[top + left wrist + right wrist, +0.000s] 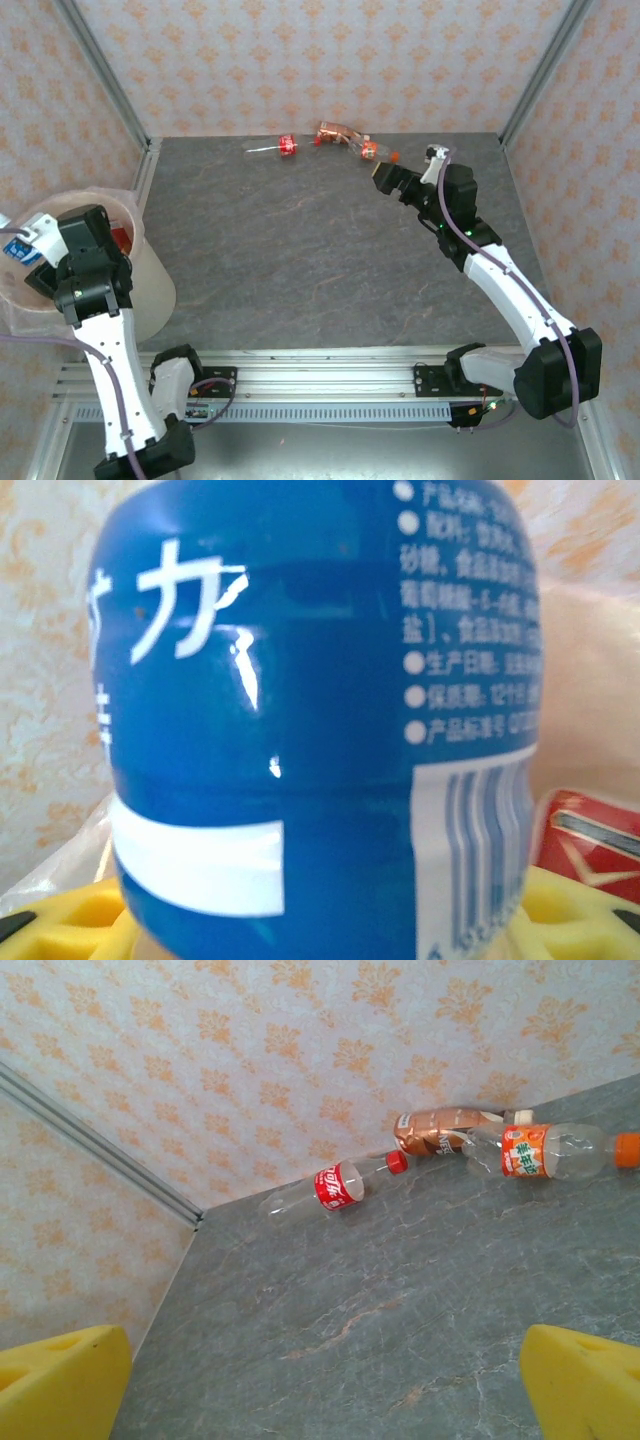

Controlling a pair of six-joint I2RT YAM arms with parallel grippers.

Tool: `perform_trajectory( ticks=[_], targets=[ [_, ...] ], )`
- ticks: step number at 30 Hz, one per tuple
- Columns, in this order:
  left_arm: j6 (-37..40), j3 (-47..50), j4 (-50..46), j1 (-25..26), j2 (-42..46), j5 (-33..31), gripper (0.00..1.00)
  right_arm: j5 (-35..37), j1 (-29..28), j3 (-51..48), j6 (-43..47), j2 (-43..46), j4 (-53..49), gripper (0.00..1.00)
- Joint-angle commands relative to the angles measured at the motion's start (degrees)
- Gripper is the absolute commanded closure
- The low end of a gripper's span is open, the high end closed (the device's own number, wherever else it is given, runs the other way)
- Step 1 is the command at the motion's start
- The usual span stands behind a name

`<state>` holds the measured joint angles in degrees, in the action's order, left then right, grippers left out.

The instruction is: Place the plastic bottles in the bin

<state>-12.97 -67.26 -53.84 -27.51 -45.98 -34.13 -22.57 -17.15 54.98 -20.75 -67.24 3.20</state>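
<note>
The left end effector (320, 925) is clamped partway shut on a blue bottle (270, 730). Its yellow pads (60, 915) press the bottle's sides from left and right. White lettering, a white band and a barcode mark the blue label. Seen from above, this end effector reaches over the mouth of the bin (150, 285), and the blue bottle at its tip hangs over the far-left part of the opening. Below the grip and to its right, a red label (590, 845) lies inside the bin.

The right end effector (320, 1385) stands wide open and empty above the tabletop (300, 260), well apart from the left one. Three bottles lie on their sides ahead of it, along the foot of the back wall (300, 1060). The orange-label bottle (545, 1152) is nearest, ahead and to the right in the wrist view, with its orange cap pointing right. The crushed bottle (440, 1130), copper-coloured, lies just beyond and appears to touch the orange-label bottle's clear end. The red-label bottle (335, 1185), with a red cap, lies further left, close to the crushed bottle and near the corner where the walls meet.
</note>
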Motion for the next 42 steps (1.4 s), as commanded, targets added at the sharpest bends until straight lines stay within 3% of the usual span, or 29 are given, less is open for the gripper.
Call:
perform_trajectory(
  ticks=[1, 5, 9, 13, 21, 32, 38, 42],
  targets=[
    [0.5, 1.3, 2.8, -7.0, 0.3, 9.9, 0.56, -0.9, 0.3, 2.2, 1.5, -0.1, -0.7, 0.01],
    [-0.6, 2.4, 3.5, -12.7, -0.9, 13.7, 0.56, -0.5, 0.3, 2.1, 1.1, -0.3, 0.0, 0.01],
    [-1.2, 1.3, 2.5, -14.0, -3.0, 14.4, 0.49, -1.1, 0.3, 2.8, 0.0, -2.2, 0.2, 0.01],
    [-2.8, -0.9, 0.0, -14.0, -3.8, 10.4, 0.25, -1.2, 0.3, 2.8, -1.2, -2.9, 0.4, 0.01],
    [-4.8, -4.8, -2.7, -14.0, -4.0, 11.3, 0.14, -1.4, 0.3, 2.8, -1.7, -3.8, 0.5, 0.01],
    [-8.2, -9.5, -5.5, -14.0, -4.2, 24.9, 0.08, -1.3, 0.3, 2.3, -1.6, -4.0, 0.0, 0.01],
    [-12.4, -9.7, -7.3, -13.9, -4.1, 41.8, 0.04, -1.0, 0.3, 2.1, -1.7, -4.1, -0.1, 0.01],
    [-14.9, -7.6, -8.4, -13.4, -1.5, 45.0, 0.0, -1.0, 0.3, 1.9, -2.5, -4.4, -0.1, 0.01]
  ],
)
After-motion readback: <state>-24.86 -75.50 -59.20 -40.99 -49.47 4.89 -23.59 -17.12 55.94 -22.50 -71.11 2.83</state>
